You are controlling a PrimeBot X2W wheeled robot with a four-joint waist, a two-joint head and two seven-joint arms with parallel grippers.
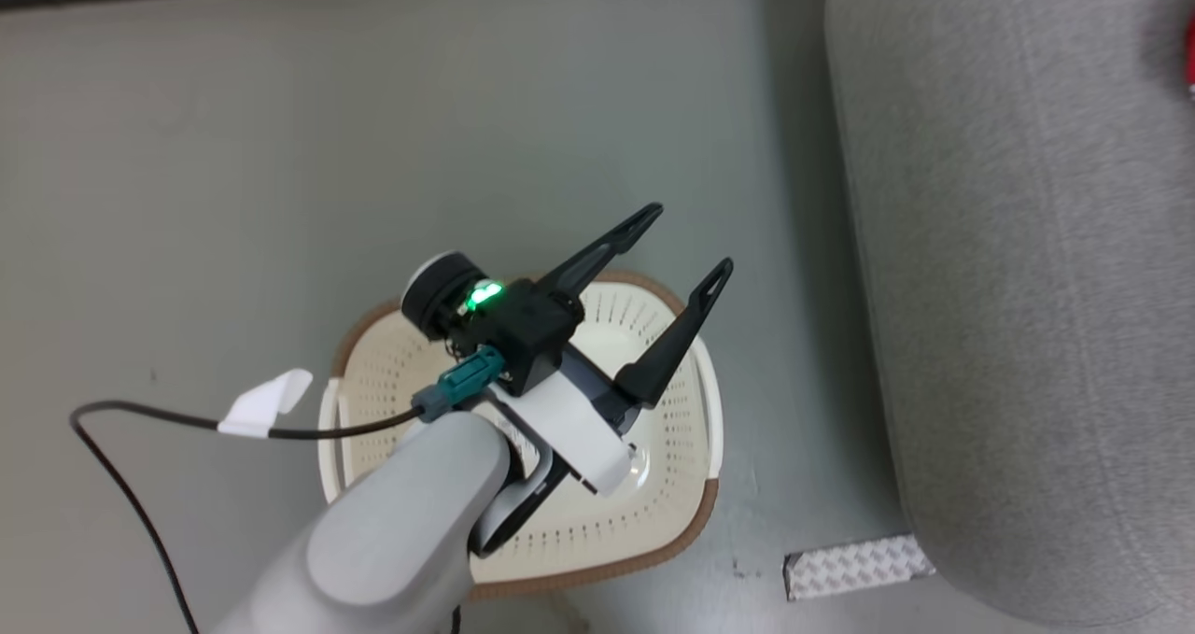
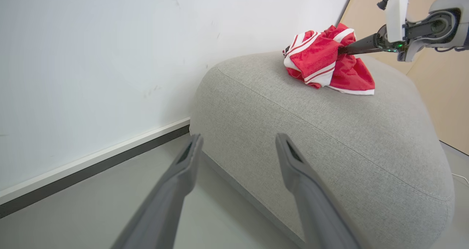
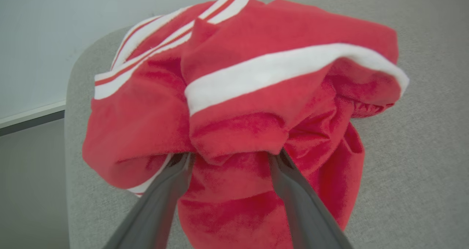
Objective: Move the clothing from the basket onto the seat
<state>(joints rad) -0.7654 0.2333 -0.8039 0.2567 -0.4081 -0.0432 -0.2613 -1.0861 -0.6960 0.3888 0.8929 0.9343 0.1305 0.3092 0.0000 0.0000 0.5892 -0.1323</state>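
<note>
Looking down from the head, seeing the left gripper [image 1: 691, 237] above the basket [image 1: 611, 570], with its two dark fingers spread wide and nothing between them. Finding the basket on the grey floor [image 1: 280, 148], just beside the seat [image 1: 1027, 242] but apart from it. Seeing no cloth inside, only bare perforated walls and bottom. Noting also a black cable [image 1: 149, 409] with a white tag [image 1: 266, 401] at the left, and a small patterned metal plate [image 1: 859, 566] on the floor at the foot of the seat.

Turning to the left wrist view: finding the clothing [image 2: 322, 62] on top of the seat, as a crumpled red heap with white stripes, near the edge by the white wall [image 2: 91, 58]. Resting fully on the grey fabric. Seeing there also the other arm, with a dark finger going into the heap from the side.

Passing to the right wrist view: seeing the right gripper [image 3: 232, 155] with fingers wide apart, not pinched together, with both tips hidden under the red folds and a bunch of cloth lying between them. Cannot tell if the pads press this cloth or only lie under it.
</note>
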